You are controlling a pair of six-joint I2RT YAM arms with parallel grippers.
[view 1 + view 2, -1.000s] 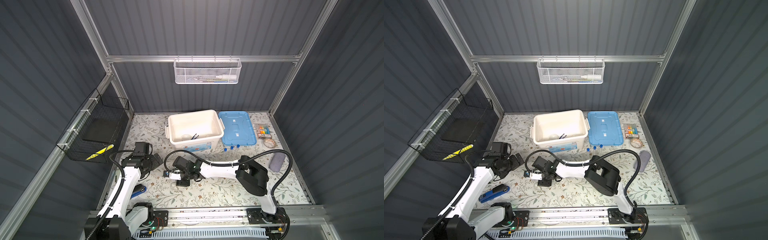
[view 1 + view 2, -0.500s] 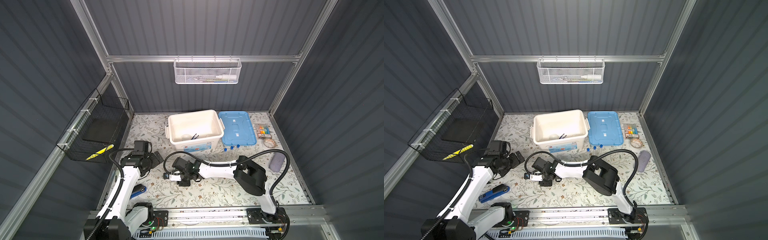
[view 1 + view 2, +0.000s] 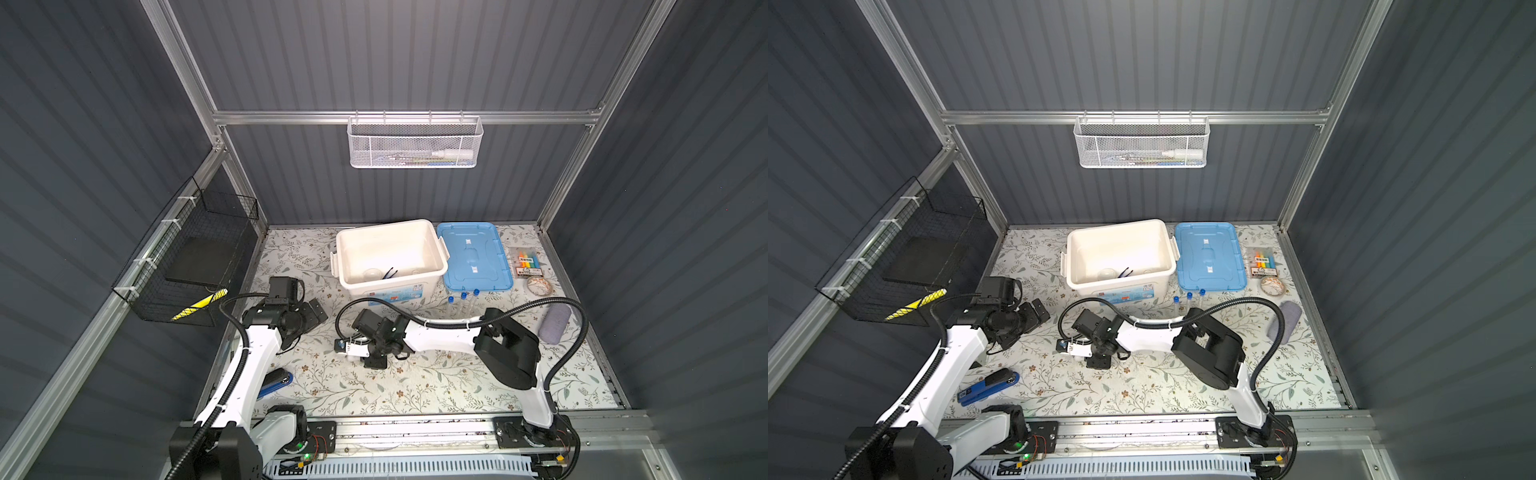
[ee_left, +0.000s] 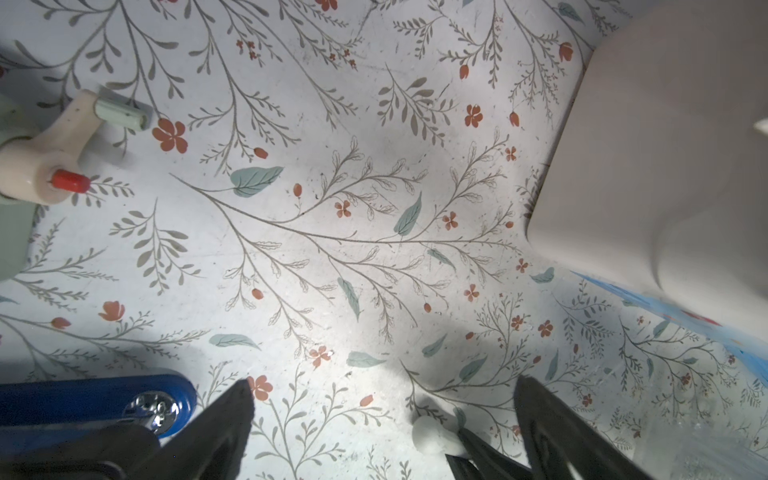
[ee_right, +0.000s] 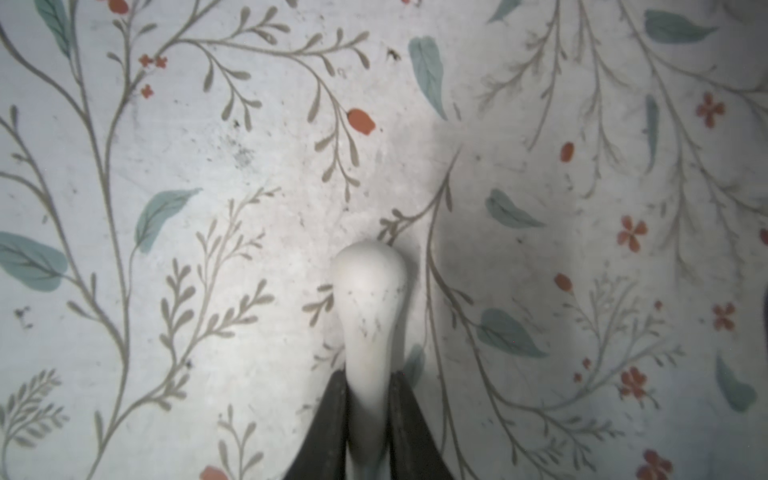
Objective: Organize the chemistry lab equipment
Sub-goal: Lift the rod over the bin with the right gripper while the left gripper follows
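Note:
In the right wrist view a white pestle (image 5: pixel 370 307) lies on the floral mat, and my right gripper (image 5: pixel 369 376) is shut on its narrow shaft, one dark finger on each side. In both top views this gripper (image 3: pixel 374 359) sits low at the mat's middle. My left gripper (image 4: pixel 382 386) hangs open over bare mat to the left (image 3: pixel 313 313); the pestle's rounded end (image 4: pixel 428 432) shows near one of its fingers. Blue-capped test tubes (image 3: pixel 463 303) stand in front of the white bin (image 3: pixel 384 227), which holds dark tweezers (image 3: pixel 389 273) and a white dish (image 3: pixel 372 274).
A blue lid (image 3: pixel 473 257) lies right of the bin, with a marker pack (image 3: pixel 528 264) and a grey cloth (image 3: pixel 555 326) further right. A blue stapler (image 3: pixel 988 388) lies front left. A black wire basket (image 3: pixel 195 266) hangs on the left wall, a white mesh basket (image 3: pixel 415 141) on the back wall.
My right gripper's jaws have closed in on the pestle. The left arm has barely moved with its jaws still wide.

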